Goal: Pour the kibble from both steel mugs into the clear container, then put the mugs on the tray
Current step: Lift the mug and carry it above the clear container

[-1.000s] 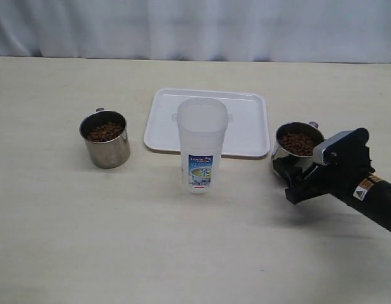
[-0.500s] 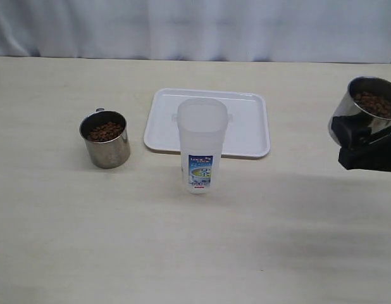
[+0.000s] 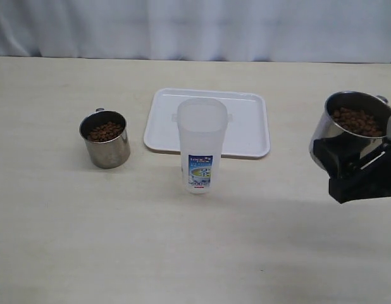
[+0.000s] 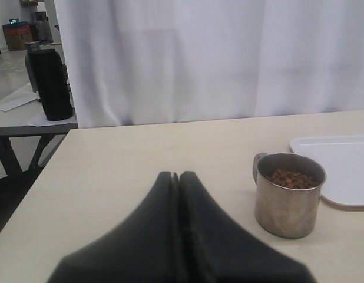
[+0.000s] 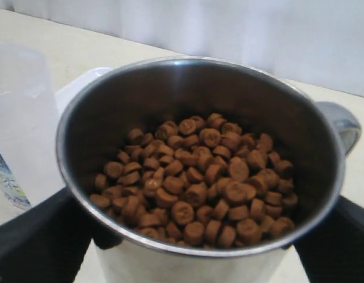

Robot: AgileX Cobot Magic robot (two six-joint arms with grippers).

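Note:
My right gripper (image 3: 348,159) is shut on a steel mug (image 3: 343,128), gripping its wall from both sides and holding it upright in the air at the right. Kibble (image 5: 197,177) fills that steel mug (image 5: 170,88), and the gripper (image 5: 194,262) has one black finger on each side. The other steel mug (image 3: 107,144) stands on the table at the left with kibble (image 3: 105,131) in it. In the middle stands the clear container (image 3: 202,142), just in front of the white tray (image 3: 246,130). My left gripper (image 4: 176,175) is shut on nothing, beside that mug (image 4: 287,200).
A white curtain (image 3: 195,25) hangs behind the table's far edge. In the left wrist view a black flask (image 4: 49,82) stands on a separate table beyond the table's side edge. The clear container (image 5: 20,118) stands well to the left of the held mug.
My right gripper lifted its mug off the table, up and to the right, then came back a little to the left. The other mug, container and tray stayed put.

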